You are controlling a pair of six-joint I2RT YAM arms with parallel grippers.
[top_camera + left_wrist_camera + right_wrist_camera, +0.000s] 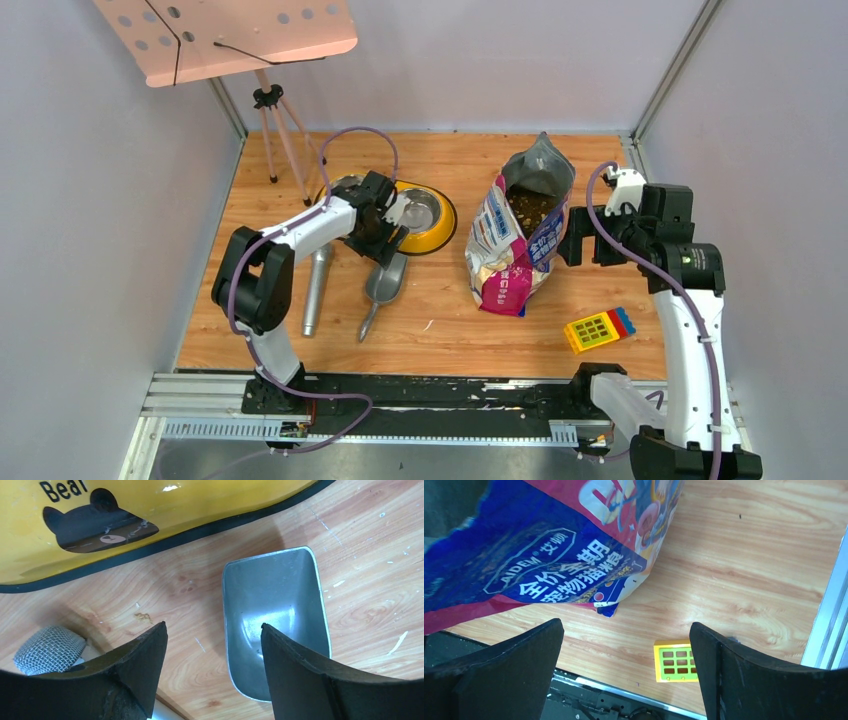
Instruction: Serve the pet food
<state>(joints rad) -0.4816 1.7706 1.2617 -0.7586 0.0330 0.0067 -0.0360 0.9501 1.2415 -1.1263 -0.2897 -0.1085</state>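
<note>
Pet food (530, 207) lies as dark brown kibble inside the open top of the glossy bag (505, 255), which stands leaning on the wooden table (440, 310) right of centre (its blue and pink printed side fills the upper left of the right wrist view); the right tool (572, 245) hovers just beside the bag's right flank, jaws spread wide with nothing between them; a yellow toy block (598, 329) lies on the table nearer the arm bases. Left of the bag sits the yellow feeder (440, 238), and just in front of it the grey metal scoop (385, 285) lies empty on the table; the left tool (383, 248) hangs over the scoop's bowl, jaws apart and gripping nothing, one finger perhaps touching the scoop's rim; a grey mesh-tipped cylinder (318, 290) lies beside the scoop.
</note>
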